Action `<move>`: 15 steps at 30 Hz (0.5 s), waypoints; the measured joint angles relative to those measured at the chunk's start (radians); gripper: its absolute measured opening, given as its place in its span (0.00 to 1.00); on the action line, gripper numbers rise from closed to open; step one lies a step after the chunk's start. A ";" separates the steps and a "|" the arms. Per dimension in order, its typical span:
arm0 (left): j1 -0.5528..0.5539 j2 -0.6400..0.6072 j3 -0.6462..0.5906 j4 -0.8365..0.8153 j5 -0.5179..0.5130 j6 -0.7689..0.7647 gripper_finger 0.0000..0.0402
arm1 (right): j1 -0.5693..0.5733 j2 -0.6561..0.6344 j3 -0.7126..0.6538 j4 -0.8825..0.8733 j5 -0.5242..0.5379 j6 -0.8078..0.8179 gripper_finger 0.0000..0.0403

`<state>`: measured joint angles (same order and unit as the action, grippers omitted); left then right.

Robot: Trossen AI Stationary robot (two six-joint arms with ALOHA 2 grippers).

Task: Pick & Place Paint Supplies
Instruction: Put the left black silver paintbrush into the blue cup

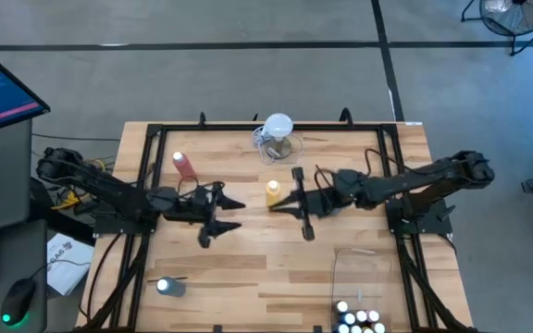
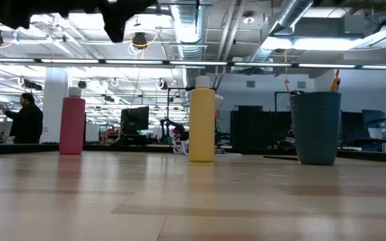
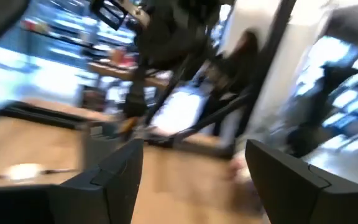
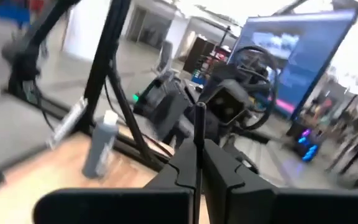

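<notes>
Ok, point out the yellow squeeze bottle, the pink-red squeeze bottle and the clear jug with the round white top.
yellow squeeze bottle [image 2: 202, 127]: low view, middle of its body.
pink-red squeeze bottle [image 2: 72, 127]: low view, middle of its body.
clear jug [image 1: 278, 125]: high view, on its round white top.

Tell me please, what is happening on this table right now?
Two robot arms are sorting paint supplies. The right hand is shut on a thin dark paintbrush and hovers next to the yellow bottle at mid-table. The left hand is open and holds nothing. The pink-red bottle stands upright toward the back left. Small white-capped bottles sit in a clear container at the front right.
</notes>
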<state>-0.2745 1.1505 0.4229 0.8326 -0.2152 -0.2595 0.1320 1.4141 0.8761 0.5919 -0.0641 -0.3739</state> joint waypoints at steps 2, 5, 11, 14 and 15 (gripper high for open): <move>0.001 -0.041 0.000 0.000 0.039 -0.105 0.63 | 0.032 -0.033 0.000 -0.060 0.038 -0.109 0.00; 0.002 -0.093 0.000 0.000 0.085 -0.269 0.62 | 0.077 -0.056 0.000 -0.098 0.122 -0.235 0.00; 0.008 -0.110 0.000 -0.003 0.178 -0.601 0.59 | 0.132 -0.045 0.054 -0.203 0.197 -0.347 0.00; 0.012 -0.089 0.000 -0.007 0.256 -0.750 0.58 | 0.162 0.017 0.162 -0.344 0.264 -0.400 0.00; 0.017 -0.085 0.000 -0.008 0.287 -0.791 0.58 | 0.175 0.044 0.207 -0.411 0.314 -0.429 0.00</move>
<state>-0.2578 1.0657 0.4229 0.8246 0.0717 -1.0503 0.3068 1.4579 1.0832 0.1804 0.2496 -0.8027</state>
